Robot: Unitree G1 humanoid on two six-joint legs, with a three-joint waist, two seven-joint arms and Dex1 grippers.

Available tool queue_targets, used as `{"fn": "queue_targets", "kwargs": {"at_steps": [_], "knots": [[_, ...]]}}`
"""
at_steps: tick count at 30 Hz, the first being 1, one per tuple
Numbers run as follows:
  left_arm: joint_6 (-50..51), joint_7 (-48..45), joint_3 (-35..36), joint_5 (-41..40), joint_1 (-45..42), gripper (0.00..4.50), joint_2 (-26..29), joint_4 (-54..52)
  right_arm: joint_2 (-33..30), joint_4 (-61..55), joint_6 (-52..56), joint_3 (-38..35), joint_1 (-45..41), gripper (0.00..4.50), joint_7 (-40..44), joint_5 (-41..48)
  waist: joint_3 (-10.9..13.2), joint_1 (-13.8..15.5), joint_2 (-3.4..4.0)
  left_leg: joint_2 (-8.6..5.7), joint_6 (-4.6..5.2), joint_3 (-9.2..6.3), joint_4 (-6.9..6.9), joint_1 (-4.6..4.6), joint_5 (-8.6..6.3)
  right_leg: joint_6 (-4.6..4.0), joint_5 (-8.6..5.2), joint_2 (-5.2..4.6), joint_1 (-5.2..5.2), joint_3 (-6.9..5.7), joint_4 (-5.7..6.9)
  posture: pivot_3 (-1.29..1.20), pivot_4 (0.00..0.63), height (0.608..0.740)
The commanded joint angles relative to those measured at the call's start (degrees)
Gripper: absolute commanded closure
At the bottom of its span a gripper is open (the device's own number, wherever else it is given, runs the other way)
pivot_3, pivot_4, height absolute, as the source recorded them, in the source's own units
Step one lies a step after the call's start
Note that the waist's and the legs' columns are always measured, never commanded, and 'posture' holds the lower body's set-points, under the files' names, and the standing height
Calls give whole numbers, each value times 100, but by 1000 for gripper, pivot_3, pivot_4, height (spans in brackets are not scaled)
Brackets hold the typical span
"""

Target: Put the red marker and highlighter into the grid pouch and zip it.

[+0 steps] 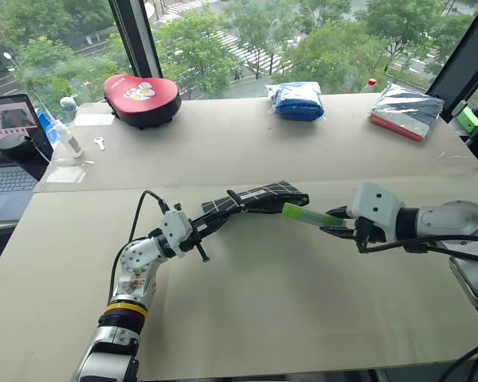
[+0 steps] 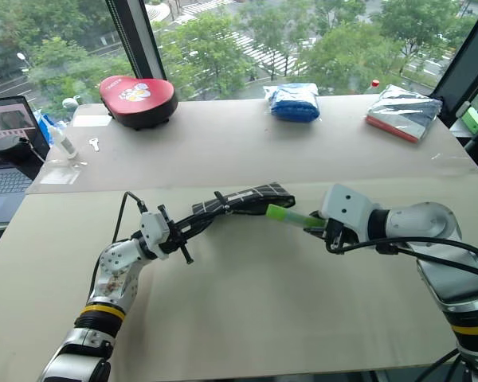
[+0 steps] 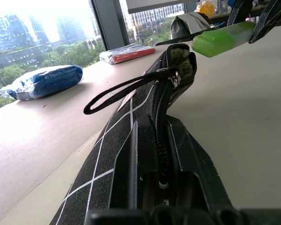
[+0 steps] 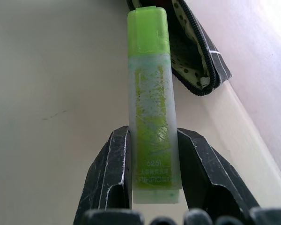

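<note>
On the pale table [image 1: 247,310] by the window, the limp pouch [image 1: 259,196] is pinched by the left gripper [image 1: 193,231]. The rigid, light highlighter [image 1: 309,215], clamped at its base by the right gripper [image 1: 341,224], is held at the pouch's open mouth.

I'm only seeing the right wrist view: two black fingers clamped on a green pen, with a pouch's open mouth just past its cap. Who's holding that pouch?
Observer: The left gripper is, shut on the pouch's closed end.
Operator: Is the pouch lying on the table?
Observer: No, the left eye view shows it held up off the table, mouth turned toward the highlighter.
Operator: Is the pen's cap inside yet?
Observer: Not yet. The left wrist view shows the cap just outside the mouth.
Operator: Anything else around?
Observer: A red heart-shaped case sits at the far edge by the window.
</note>
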Motion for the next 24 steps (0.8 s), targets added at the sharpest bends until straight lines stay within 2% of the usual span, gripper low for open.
{"fn": "queue_targets", "kwargs": {"at_steps": [1, 10, 24], "knots": [[16, 4, 16, -34, -26, 4500, 18, -157, 64, 57, -241, 211, -234, 3477, -13, -232, 0, -3, 0, 1, 0, 0, 0, 0, 0, 0, 0, 0, 0, 0, 0, 0, 150, 740], [-9, -46, 0, -31, -53, 4500, 20, -109, 316, 635, -585, 964, -941, 3477, 83, -869, 0, -13, 0, 1, 0, 1, 0, 1, 0, 0, 0, 1, -2, -1, 1, 0, 150, 740], [-70, -77, 4, -14, -108, 4500, 14, -16, 947, 1305, -722, 1318, -1755, 3477, 145, -1292, 0, -30, -1, 3, -1, 1, 0, 0, 0, -4, 2, 3, -5, -1, 1, 0, 150, 740]]}}
